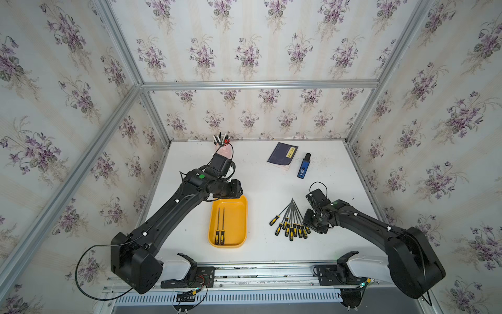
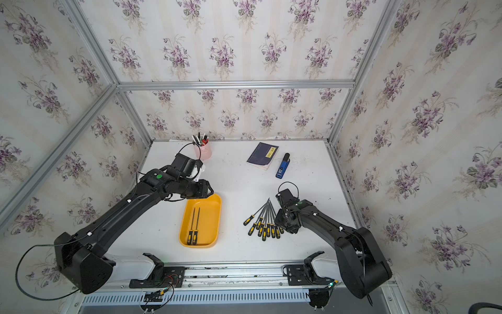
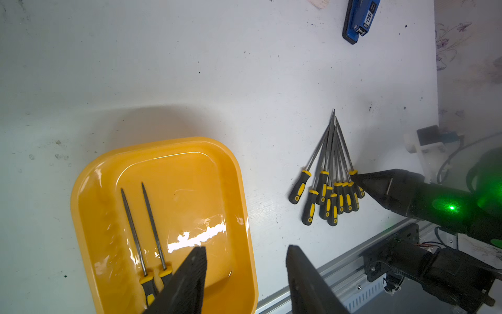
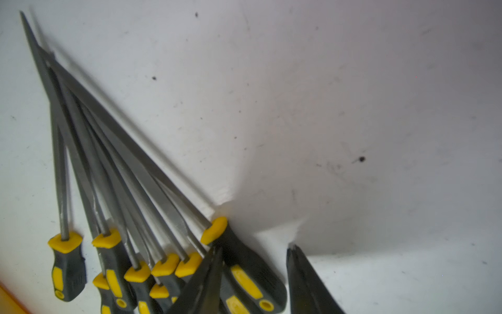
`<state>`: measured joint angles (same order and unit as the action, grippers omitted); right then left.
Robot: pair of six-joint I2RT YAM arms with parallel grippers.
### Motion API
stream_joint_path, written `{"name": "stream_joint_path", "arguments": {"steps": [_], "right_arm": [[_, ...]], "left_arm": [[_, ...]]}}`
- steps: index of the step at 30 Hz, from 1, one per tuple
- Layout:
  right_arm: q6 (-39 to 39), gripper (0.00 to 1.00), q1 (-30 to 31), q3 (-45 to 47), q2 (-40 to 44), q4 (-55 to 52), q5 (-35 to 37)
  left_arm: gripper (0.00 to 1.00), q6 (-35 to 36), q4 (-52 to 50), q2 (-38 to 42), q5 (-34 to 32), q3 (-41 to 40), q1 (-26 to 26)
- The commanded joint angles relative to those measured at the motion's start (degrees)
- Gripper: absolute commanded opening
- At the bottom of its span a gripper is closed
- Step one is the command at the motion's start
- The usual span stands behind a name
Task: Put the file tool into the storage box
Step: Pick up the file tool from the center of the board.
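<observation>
Resting directly on scuffed white table [image 1: 266, 190]: storage box [image 1: 235, 223], fanned pile of files [image 1: 292, 220], pen cup [image 2: 204, 153], booklet [image 1: 282, 154], blue device [image 1: 303, 168].

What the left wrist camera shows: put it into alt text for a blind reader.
Two files lie side by side in the orange-yellow storage box on a white table, with the open, empty left claw in the foreground. Beside the box a fanned pile of files lies, the right claw at its handles; a blue device lies farther off.

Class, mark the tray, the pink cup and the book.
tray [image 1: 235, 220]: in a top view, bare floor.
pink cup [image 2: 206, 153]: in a top view, side wall.
book [image 1: 279, 156]: in a top view, cover.
</observation>
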<state>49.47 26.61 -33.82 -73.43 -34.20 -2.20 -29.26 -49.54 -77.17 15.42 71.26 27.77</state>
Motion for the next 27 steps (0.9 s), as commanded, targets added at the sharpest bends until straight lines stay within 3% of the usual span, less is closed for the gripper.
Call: {"name": "stream_joint_path", "arguments": {"steps": [1, 12, 19, 27], "right_arm": [[1.6, 0.44, -0.1, 0.6, -0.3, -3.7, 3.5], [4.0, 0.45, -1.2, -0.3, 4.1, -6.3, 6.4], [2.2, 0.51, -1.1, 0.4, 7.7, -2.1, 1.7], [-1.6, 0.50, -1.1, -0.1, 2.4, -4.7, 1.6]], "left_arm": [[0.53, -0.3, 0.9, -0.1, 0.3, -0.2, 0.0], [0.53, 0.0, 0.6, -0.3, -0.2, -0.4, 0.1], [0.53, -0.1, 0.9, -0.6, 0.1, -0.1, 0.1], [0.53, -0.3, 1.4, -1.0, 0.5, -0.4, 0.1]]}}
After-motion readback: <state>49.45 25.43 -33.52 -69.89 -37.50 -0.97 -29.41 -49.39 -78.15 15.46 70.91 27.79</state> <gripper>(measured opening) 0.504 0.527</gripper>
